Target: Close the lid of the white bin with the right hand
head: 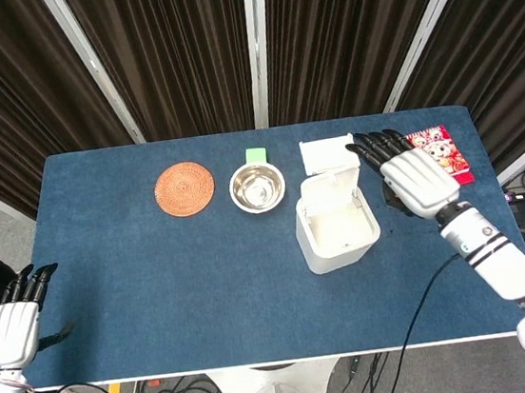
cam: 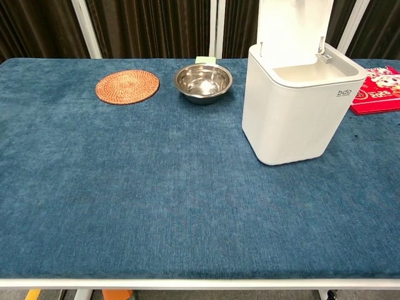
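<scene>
The white bin (head: 337,233) (cam: 294,106) stands right of the table's middle, its inside showing. Its lid (head: 326,153) (cam: 294,24) stands upright at the back edge. My right hand (head: 411,175) hovers just right of the lid with fingers spread and nothing in it, fingertips close to the lid's right edge; whether they touch it I cannot tell. My left hand (head: 13,322) hangs off the table's front left corner, fingers apart and empty. The chest view shows neither hand.
A steel bowl (head: 258,187) (cam: 203,82) sits left of the bin, a small green block (head: 256,155) behind it. A woven coaster (head: 185,188) (cam: 127,86) lies further left. A red calendar (head: 441,153) (cam: 376,90) lies right of the bin, partly under my right hand.
</scene>
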Robot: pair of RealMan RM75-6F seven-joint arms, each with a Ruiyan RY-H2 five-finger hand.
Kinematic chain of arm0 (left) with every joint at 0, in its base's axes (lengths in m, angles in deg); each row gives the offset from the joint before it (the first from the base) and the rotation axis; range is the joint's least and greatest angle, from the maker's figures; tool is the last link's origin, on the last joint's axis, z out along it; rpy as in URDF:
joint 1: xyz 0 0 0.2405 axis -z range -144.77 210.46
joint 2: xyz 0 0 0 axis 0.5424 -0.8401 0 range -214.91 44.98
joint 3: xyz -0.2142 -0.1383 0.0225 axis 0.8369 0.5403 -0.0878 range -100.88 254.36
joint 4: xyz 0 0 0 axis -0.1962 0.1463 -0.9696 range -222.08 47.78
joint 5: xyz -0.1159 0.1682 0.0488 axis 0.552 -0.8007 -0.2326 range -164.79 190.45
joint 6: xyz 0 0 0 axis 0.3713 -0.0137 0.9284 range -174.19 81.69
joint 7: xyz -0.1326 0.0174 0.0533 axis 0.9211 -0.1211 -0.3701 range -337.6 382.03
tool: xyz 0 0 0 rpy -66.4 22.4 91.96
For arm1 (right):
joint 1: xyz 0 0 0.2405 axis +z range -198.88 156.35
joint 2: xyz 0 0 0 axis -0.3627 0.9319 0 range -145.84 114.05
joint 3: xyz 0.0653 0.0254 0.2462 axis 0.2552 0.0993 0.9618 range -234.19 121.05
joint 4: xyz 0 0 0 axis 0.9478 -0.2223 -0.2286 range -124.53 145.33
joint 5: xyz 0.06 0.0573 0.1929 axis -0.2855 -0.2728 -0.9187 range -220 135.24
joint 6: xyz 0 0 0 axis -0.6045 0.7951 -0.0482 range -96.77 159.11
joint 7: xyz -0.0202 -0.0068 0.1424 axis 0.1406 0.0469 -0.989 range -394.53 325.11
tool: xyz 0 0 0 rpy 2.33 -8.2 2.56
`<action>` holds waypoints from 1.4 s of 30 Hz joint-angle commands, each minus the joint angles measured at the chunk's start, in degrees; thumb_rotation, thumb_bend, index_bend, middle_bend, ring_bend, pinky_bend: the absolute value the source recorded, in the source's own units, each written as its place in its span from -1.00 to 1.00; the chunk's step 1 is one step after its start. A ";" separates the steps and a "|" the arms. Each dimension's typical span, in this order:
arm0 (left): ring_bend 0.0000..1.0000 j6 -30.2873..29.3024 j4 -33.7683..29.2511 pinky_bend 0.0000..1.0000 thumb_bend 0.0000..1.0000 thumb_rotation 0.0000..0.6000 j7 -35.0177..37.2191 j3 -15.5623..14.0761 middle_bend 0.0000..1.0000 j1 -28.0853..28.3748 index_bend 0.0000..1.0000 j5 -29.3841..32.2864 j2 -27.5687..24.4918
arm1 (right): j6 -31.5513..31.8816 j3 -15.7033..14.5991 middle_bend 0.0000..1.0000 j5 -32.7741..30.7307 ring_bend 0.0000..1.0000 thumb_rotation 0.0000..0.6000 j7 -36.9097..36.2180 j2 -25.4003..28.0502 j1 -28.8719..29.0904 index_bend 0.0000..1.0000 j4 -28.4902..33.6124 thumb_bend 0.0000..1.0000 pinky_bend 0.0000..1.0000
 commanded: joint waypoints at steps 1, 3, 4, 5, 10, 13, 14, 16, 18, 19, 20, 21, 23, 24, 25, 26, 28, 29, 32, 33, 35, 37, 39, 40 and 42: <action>-0.86 0.37 0.27 -0.60 -1.00 1.00 -0.01 -0.06 -0.70 0.11 -0.79 0.15 0.12 | -3.28 -0.06 -1.00 -4.57 -1.00 1.00 1.76 -2.21 3.40 -1.00 -0.49 1.00 -1.00; -0.86 1.18 0.59 -0.60 -1.00 1.00 0.02 -0.17 -0.70 0.32 -0.79 0.51 0.20 | -4.85 -0.59 -1.00 -6.87 -1.00 1.00 1.92 -2.79 4.95 -1.00 -0.44 1.00 -1.00; -0.86 1.48 0.68 -0.60 -1.00 1.00 0.04 -0.20 -0.70 0.41 -0.79 0.62 0.22 | -5.31 -0.87 -1.00 -7.81 -1.00 1.00 2.26 -3.02 5.62 -1.00 -0.62 1.00 -1.00; -0.86 1.72 0.74 -0.60 -1.00 1.00 0.06 -0.22 -0.70 0.52 -0.79 0.65 0.26 | -5.72 -1.32 -1.00 -8.97 -1.00 1.00 2.94 -3.37 6.50 -1.00 -0.92 1.00 -1.00; -0.86 1.58 0.93 -0.60 -1.00 1.00 0.26 -0.07 -0.70 0.62 -0.79 0.58 0.46 | -7.18 -2.73 -1.00 -13.40 -1.00 0.99 3.98 -4.62 9.55 -1.00 -1.33 1.00 -1.00; -0.86 1.45 1.02 -0.60 -1.00 1.00 0.34 -0.10 -0.70 0.51 -0.79 0.64 0.42 | -7.55 -3.47 -1.00 -14.43 -1.00 0.99 3.80 -4.71 10.44 -1.00 -1.35 1.00 -1.00; -0.86 1.48 1.04 -0.60 -1.00 1.00 0.37 -0.13 -0.70 0.48 -0.79 0.71 0.37 | -7.81 -3.84 -0.99 -14.61 -1.00 0.99 3.74 -4.46 10.65 -1.00 -1.22 1.00 -1.00; -0.86 1.46 1.05 -0.60 -1.00 1.00 0.42 -0.16 -0.70 0.42 -0.79 0.76 0.29 | -8.46 -4.28 -0.95 -14.82 -1.00 0.98 3.22 -3.87 10.82 -1.00 -0.78 1.00 -1.00; -0.86 1.44 1.06 -0.60 -1.00 1.00 0.50 -0.18 -0.70 0.38 -0.79 0.78 0.26 | -8.90 -4.43 -0.88 -14.47 -1.00 0.98 1.94 -3.10 10.59 -1.00 0.03 1.00 -1.00; -0.86 1.46 1.06 -0.60 -1.00 1.00 0.53 -0.20 -0.70 0.38 -0.79 0.79 0.26 | -8.83 -4.44 -0.85 -13.94 -0.99 0.98 1.42 -2.77 10.34 -1.00 0.35 1.00 -1.00; -0.86 1.55 1.04 -0.60 -1.00 1.00 0.54 -0.21 -0.70 0.41 -0.79 0.82 0.22 | -8.61 -4.52 -0.81 -13.00 -0.98 0.98 0.84 -2.30 9.90 -1.00 0.82 1.00 -0.99; -0.86 1.64 1.00 -0.60 -1.00 1.00 0.47 -0.22 -0.70 0.46 -0.80 0.81 0.20 | -8.42 -4.61 -0.78 -12.22 -0.98 0.98 0.43 -1.92 9.52 -1.00 1.22 1.00 -0.99; -0.86 1.79 0.82 -0.60 -1.00 1.00 0.20 -0.22 -0.70 0.57 -0.79 0.77 0.17 | -7.88 -4.92 -0.74 -10.31 -0.97 0.98 -0.39 -0.93 8.52 -1.00 2.25 1.00 -0.98; -0.86 1.83 0.69 -0.60 -1.00 1.00 0.07 -0.21 -0.70 0.61 -0.79 0.76 0.15 | -7.58 -5.10 -0.73 -9.50 -0.97 0.99 -0.70 -0.48 8.02 -1.00 2.78 1.00 -0.97; -0.86 1.87 0.54 -0.60 -1.00 1.00 -0.07 -0.19 -0.70 0.66 -0.79 0.77 0.11 | -7.27 -5.32 -0.72 -8.74 -0.96 0.99 -0.93 -0.01 7.54 -1.00 3.34 1.00 -0.95; -0.86 1.99 0.35 -0.60 -1.00 1.00 -0.32 -0.19 -0.70 0.73 -0.79 0.81 0.05 | -6.97 -5.69 -0.71 -7.75 -0.95 0.98 -1.10 0.67 6.94 -1.00 4.17 1.00 -0.94; -0.86 2.25 -0.01 -0.60 -1.00 1.00 -0.75 -0.21 -0.70 0.82 -0.79 0.94 -0.09 | -6.31 -6.18 -0.70 -6.11 -0.94 0.98 -1.39 1.46 5.98 -1.00 5.44 1.00 -0.92; -0.86 2.39 -0.26 -0.60 -1.00 1.00 -0.99 -0.22 -0.70 0.86 -0.79 1.02 -0.19 | -5.76 -6.55 -0.70 -4.88 -0.94 0.98 -1.59 1.84 5.27 -1.00 6.21 1.00 -0.92; -0.86 2.41 -0.80 -0.60 -1.00 1.00 -1.47 -0.22 -0.70 0.88 -0.79 1.07 -0.39 | -4.50 -7.75 -0.71 -1.63 -0.94 0.98 -1.87 2.51 3.44 -1.00 7.75 1.00 -0.92; -0.86 2.40 -0.96 -0.60 -1.00 1.00 -1.60 -0.21 -0.70 0.89 -0.79 1.08 -0.45 | -4.27 -8.18 -0.72 -0.74 -0.94 0.98 -1.80 2.73 2.96 -1.00 8.13 1.00 -0.92; -0.86 2.28 -1.28 -0.60 -1.00 1.00 -1.94 -0.21 -0.70 0.84 -0.79 1.09 -0.60 | -3.59 -9.13 -0.74 1.31 -0.94 0.98 -1.64 2.96 1.88 -1.00 8.83 1.00 -0.92; -0.86 2.16 -1.52 -0.60 -1.00 1.00 -2.11 -0.15 -0.70 0.81 -0.79 1.15 -0.78 | -3.07 -9.92 -0.75 2.91 -0.94 0.98 -1.69 2.90 1.00 -1.00 9.21 1.00 -0.94; -0.86 2.05 -1.71 -0.60 -1.00 1.00 -2.17 -0.09 -0.70 0.76 -0.79 1.22 -0.96 | -2.45 -10.73 -0.75 4.67 -0.94 0.98 -1.80 2.58 0.08 -1.00 9.29 1.00 -0.97; -0.86 1.98 -1.76 -0.60 -1.00 1.00 -2.17 -0.09 -0.70 0.73 -0.79 1.22 -1.01 | -2.16 -11.05 -0.76 5.38 -0.94 0.98 -1.88 2.39 -0.29 -1.00 9.26 1.00 -0.98; -0.86 1.97 -1.75 -0.60 -1.00 1.00 -2.11 -0.08 -0.70 0.70 -0.79 1.28 -1.04 | -1.64 -11.71 -0.76 6.72 -0.94 0.98 -2.15 1.95 -1.03 -1.00 9.09 1.00 -0.99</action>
